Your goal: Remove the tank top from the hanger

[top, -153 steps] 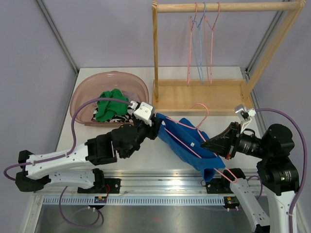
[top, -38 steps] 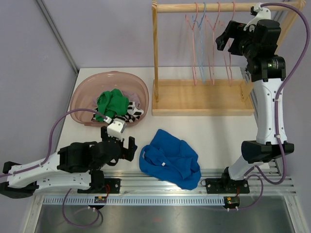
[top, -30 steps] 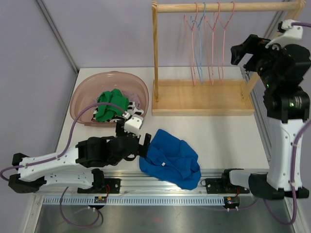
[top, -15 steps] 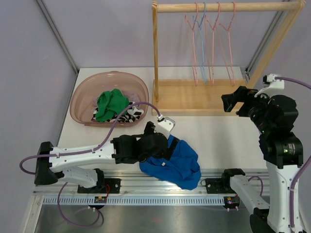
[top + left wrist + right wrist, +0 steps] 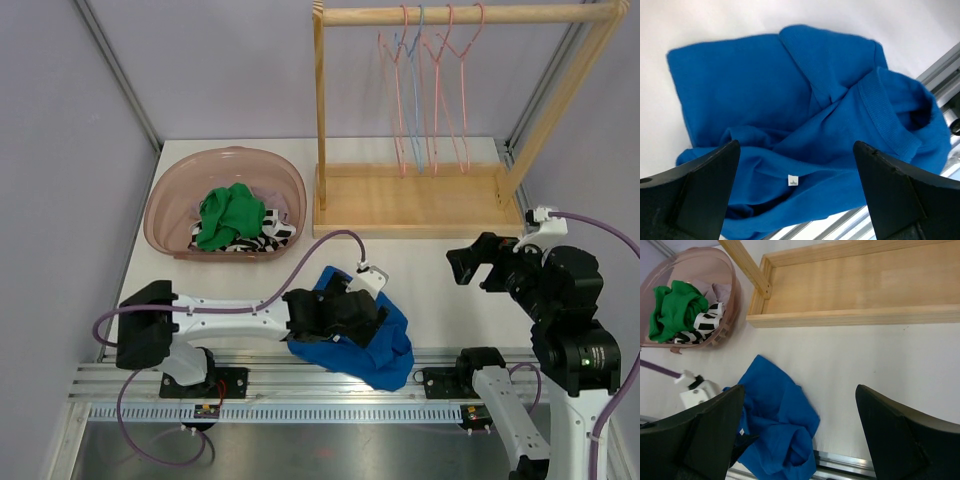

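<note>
The blue tank top (image 5: 385, 345) lies crumpled on the table by the front rail, with no hanger in it. My left gripper (image 5: 345, 315) hovers right above it, open. In the left wrist view the cloth (image 5: 805, 105) and its white label (image 5: 793, 180) show between the spread fingers (image 5: 702, 192), and nothing is gripped. My right gripper (image 5: 470, 265) is open over the table's right side. It looks down at the tank top (image 5: 772, 415). Several thin hangers (image 5: 432, 80) hang bare on the wooden rail, the rightmost pink.
A pink basket (image 5: 170, 200) with green and striped clothes sits at the back left, and the right wrist view shows the basket (image 5: 735, 295) too. The wooden rack's base (image 5: 415, 200) and posts stand at the back. The metal rail (image 5: 300, 385) runs along the table's front edge.
My left arm has reached right and now hangs over the tank top. My right arm has dropped from the hanger rail but is still high over the table's right side. Both grippers have opened.
</note>
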Controlling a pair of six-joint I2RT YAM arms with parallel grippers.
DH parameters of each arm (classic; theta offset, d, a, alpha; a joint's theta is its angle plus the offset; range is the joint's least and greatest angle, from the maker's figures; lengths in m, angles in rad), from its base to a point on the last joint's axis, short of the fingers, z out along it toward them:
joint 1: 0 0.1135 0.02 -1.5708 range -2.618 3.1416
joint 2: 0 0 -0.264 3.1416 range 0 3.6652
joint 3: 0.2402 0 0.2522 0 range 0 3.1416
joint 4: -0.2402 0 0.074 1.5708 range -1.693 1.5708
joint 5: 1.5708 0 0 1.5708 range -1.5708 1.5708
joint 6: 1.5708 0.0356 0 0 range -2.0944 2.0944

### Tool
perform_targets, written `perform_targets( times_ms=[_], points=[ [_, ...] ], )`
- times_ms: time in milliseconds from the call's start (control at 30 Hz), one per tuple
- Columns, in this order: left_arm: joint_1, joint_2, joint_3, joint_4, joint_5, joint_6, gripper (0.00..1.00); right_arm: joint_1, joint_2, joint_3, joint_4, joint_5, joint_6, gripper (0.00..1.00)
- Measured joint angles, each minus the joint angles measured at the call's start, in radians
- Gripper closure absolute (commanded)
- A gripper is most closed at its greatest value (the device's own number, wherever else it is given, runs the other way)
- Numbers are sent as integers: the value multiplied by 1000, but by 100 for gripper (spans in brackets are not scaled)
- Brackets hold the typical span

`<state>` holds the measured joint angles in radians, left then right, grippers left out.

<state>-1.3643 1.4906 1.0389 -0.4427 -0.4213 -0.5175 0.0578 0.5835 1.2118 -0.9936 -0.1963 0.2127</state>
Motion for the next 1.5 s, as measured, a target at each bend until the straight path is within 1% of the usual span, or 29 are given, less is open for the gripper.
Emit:
perform_targets(
  times_ms=[433, 500, 533, 567, 600, 633, 667, 767, 867, 1033, 1133, 1267, 1433, 1500],
  points=[
    [0, 250, -42, 135, 98, -60, 1, 0, -59, -14, -10, -138, 8, 1],
    [-3, 257, -45, 164, 104, -71, 19, 0, -67, -24, -6, -162, 13, 1],
    [-4, 258, -48, 179, 104, -77, 35, 0, -70, -28, -5, -169, 16, 1],
    [-6, 258, -53, 194, 106, -86, 68, 0, -73, -31, -4, -177, 17, 0],
    [-8, 258, -58, 214, 110, -96, 82, 0, -75, -32, -2, -184, 18, 1],
    [-11, 258, -61, 231, 114, -103, 92, 0, -78, -34, 0, -191, 19, 1],
    [-14, 258, -62, 242, 114, -109, 100, 0, -80, -34, 1, -195, 19, 1],
    [-17, 251, -66, 242, 102, -114, 100, 0, -90, -34, 2, -209, 19, 0],
    [-17, 235, -66, 199, 75, -119, 100, 0, -99, -34, 3, -216, 19, 0],
    [-14, 140, -61, 5, -32, -122, 100, 0, -100, -34, 10, -218, 19, 1],
    [4, 68, -19, -128, -108, -129, 100, 0, -100, -34, 20, -218, 19, 0],
    [60, -29, 69, -256, -191, -129, 100, 0, -101, -34, 27, -217, 19, 0],
    [182, -161, 186, -351, -245, -94, 100, 0, -101, -34, 27, -217, 19, 1],
    [247, -201, 239, -387, -262, -71, 100, 0, -101, -34, 27, -217, 19, 0]
  ],
)
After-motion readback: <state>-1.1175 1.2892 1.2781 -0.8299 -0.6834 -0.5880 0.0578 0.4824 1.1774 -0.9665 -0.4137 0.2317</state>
